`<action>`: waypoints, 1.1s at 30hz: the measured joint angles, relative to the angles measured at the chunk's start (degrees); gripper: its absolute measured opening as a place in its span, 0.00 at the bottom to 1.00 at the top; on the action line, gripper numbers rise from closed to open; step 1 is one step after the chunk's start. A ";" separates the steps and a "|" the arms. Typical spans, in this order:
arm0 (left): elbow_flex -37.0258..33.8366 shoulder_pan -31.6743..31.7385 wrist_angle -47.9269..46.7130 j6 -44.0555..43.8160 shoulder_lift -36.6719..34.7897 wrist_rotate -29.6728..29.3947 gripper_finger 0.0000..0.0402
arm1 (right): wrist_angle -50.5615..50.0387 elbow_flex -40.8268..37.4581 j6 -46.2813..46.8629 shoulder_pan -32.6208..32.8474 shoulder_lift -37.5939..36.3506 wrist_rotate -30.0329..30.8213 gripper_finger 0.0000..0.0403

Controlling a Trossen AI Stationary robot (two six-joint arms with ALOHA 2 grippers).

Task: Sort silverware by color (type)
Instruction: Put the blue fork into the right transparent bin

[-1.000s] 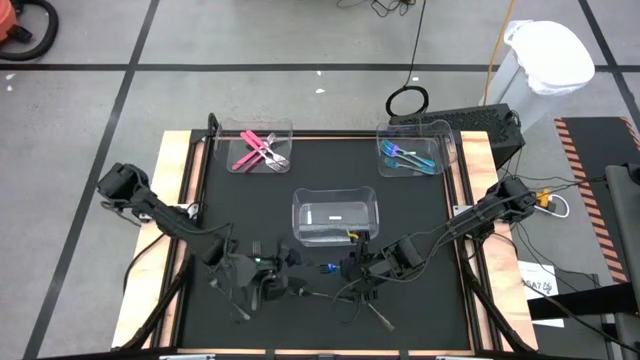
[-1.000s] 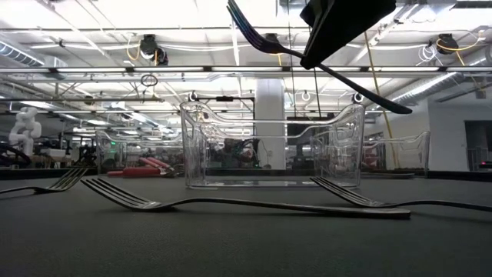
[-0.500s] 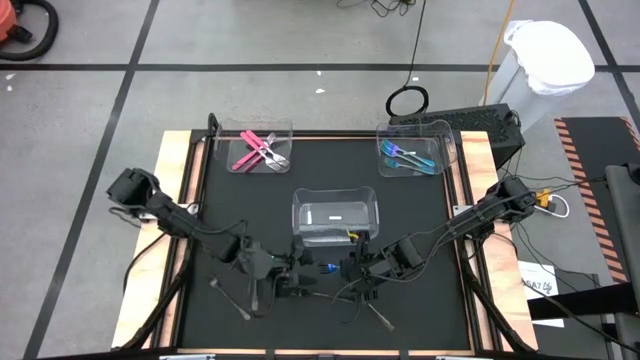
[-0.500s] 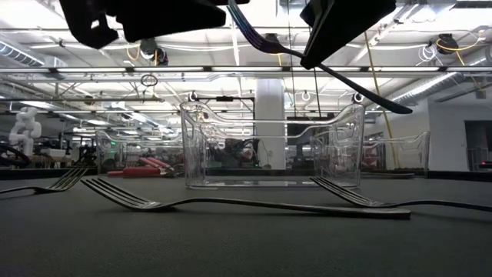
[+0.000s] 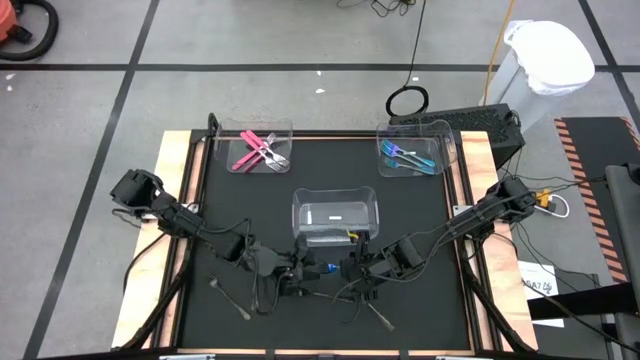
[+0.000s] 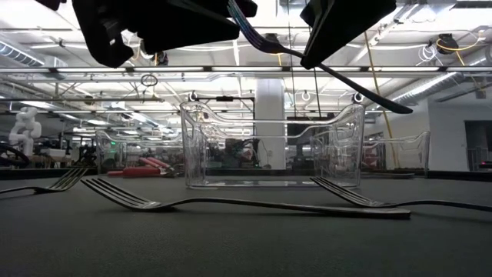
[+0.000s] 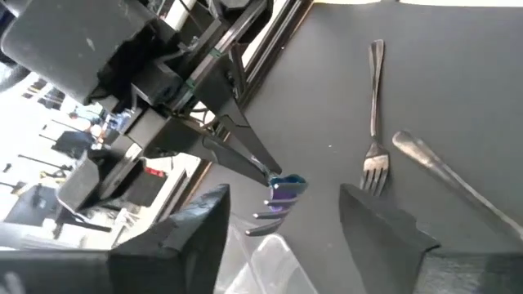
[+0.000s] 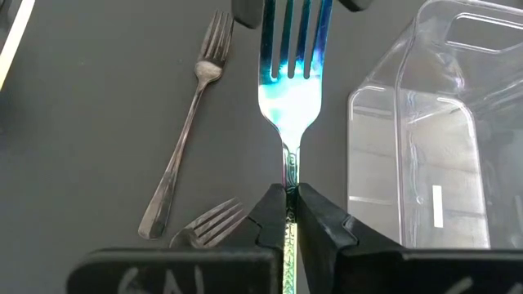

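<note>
My right gripper (image 5: 352, 270) is shut on an iridescent blue-teal fork (image 8: 291, 77), held in the air near the table's near edge, tines toward the left arm. My left gripper (image 5: 287, 279) is open and faces it. In the left wrist view its fingers (image 7: 194, 233) stand on either side of the fork's head (image 7: 283, 189) without touching. Grey metal forks (image 8: 190, 122) (image 7: 374, 114) lie flat on the black mat below. Pink-handled pieces lie in the far-left bin (image 5: 260, 150), and blue-teal ones in the far-right bin (image 5: 410, 155). My right gripper pinches the blue-teal fork between its two fingers at the neck (image 8: 289, 186), just behind the head. The handle runs back between the fingers, which lie along it. The fork is lifted clear and tilted, with tines (image 6: 250, 31) higher and the handle end (image 6: 388, 101) lower.
A clear bin (image 5: 335, 218) stands at the table's middle, just beyond both grippers. More grey forks (image 5: 230, 297) (image 5: 377, 316) lie near the near edge. The table has raised wooden side rails (image 5: 180, 200).
My left gripper has moved toward the table's right, up to the fork that my right gripper holds, and has come into the low view at upper left. My right gripper and the fork have stayed where they were.
</note>
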 joint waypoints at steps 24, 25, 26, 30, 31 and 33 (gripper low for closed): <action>-0.07 -0.04 -0.89 3.21 0.00 0.57 0.05 | 0.01 0.00 -1.19 0.00 0.00 0.07 0.03; -0.07 -0.08 -1.02 3.22 0.02 0.70 0.03 | 0.11 0.00 -1.45 0.00 0.00 0.13 0.03; -0.09 -0.10 -1.07 3.20 0.07 0.76 0.02 | 0.25 0.00 -1.60 0.00 0.00 0.14 0.03; -0.09 -0.14 -1.22 3.22 0.07 0.85 0.02 | 0.76 0.00 -1.65 0.02 0.00 0.35 0.05; -0.09 -0.15 -1.22 3.22 0.07 0.85 0.02 | 0.85 0.00 -1.41 0.02 0.00 0.46 0.06; -0.09 -0.15 -1.18 3.22 0.07 1.23 0.02 | 1.07 0.00 -0.84 0.00 0.00 0.80 0.10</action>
